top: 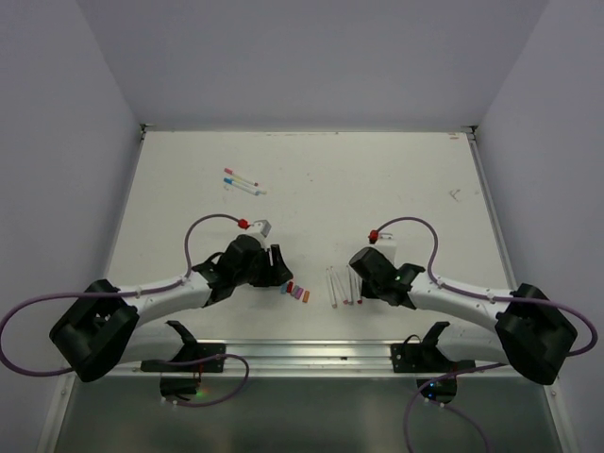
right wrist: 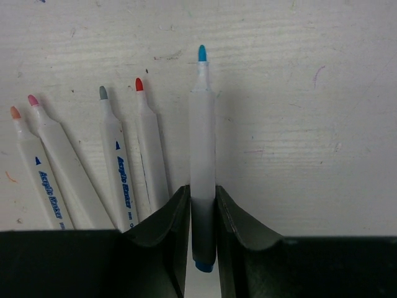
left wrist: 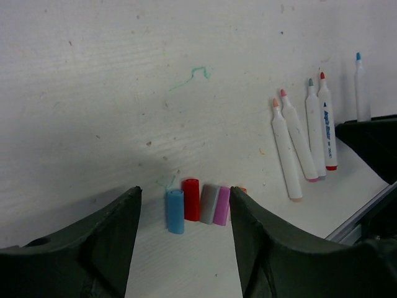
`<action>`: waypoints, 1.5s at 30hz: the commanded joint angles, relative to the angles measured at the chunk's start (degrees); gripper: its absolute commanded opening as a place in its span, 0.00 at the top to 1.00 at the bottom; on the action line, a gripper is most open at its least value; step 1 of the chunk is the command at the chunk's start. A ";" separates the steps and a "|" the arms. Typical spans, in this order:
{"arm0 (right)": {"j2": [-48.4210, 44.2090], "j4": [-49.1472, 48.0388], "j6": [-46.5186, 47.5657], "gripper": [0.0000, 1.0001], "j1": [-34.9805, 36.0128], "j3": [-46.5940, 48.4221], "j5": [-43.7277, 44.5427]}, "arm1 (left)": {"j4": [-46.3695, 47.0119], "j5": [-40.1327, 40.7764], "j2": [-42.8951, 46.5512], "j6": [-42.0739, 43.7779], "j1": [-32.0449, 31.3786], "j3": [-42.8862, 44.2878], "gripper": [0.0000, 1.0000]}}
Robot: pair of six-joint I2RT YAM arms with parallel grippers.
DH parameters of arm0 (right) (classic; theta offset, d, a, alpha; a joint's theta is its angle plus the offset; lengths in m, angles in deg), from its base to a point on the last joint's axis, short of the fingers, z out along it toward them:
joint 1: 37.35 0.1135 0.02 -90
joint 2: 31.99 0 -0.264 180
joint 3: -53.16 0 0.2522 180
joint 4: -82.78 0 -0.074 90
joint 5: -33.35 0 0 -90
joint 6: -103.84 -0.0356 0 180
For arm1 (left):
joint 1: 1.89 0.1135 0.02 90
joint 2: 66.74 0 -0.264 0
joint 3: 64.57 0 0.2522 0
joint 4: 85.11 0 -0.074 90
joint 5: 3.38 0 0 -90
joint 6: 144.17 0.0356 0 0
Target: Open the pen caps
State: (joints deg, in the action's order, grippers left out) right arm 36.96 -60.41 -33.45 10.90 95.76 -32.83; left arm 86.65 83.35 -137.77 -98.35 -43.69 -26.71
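Several short pen caps lie side by side on the table: blue (left wrist: 175, 211), red (left wrist: 191, 199), grey (left wrist: 209, 203) and pink (left wrist: 221, 206), with an orange one mostly hidden behind my finger. My left gripper (left wrist: 184, 192) is open and empty, its fingers either side of this row; the caps also show in the top view (top: 298, 293). My right gripper (right wrist: 203, 198) is shut on the barrel of an uncapped blue-tipped pen (right wrist: 202, 143), tip pointing away. Several uncapped white pens (right wrist: 116, 167) lie just left of it.
More pens (top: 243, 181) lie at the far left of the white table (top: 406, 189). The right gripper (left wrist: 372, 143) shows at the right edge of the left wrist view, beside the row of pens (left wrist: 298, 146). A metal rail (top: 302, 354) runs along the near edge.
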 commanded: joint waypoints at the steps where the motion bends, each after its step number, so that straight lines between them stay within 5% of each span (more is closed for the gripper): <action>1: 1.63 -1.95 -0.09 0.73 -0.17 -0.45 -3.86 | -3.32 3.00 0.27 1.47 0.40 6.21 0.38; 10: -0.57 -1.43 -0.44 0.62 -0.26 -1.33 -4.30 | -5.43 1.78 -1.48 3.84 7.16 16.14 0.32; 21: -5.14 6.73 1.76 0.36 -0.26 5.43 0.53 | -7.98 -1.56 -17.73 6.22 22.81 29.24 0.35; 33: -11.02 11.14 5.45 0.33 -0.35 9.83 4.13 | -18.61 8.36 -37.69 7.18 28.00 51.82 0.42; 45: -12.70 11.05 6.15 0.33 -0.61 8.78 3.96 | -25.38 16.36 -45.52 6.30 28.44 60.01 0.44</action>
State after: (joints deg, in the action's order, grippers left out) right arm 25.22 -49.74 -27.98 10.57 103.69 -30.36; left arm 63.61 96.44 -182.05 -92.49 -15.76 30.16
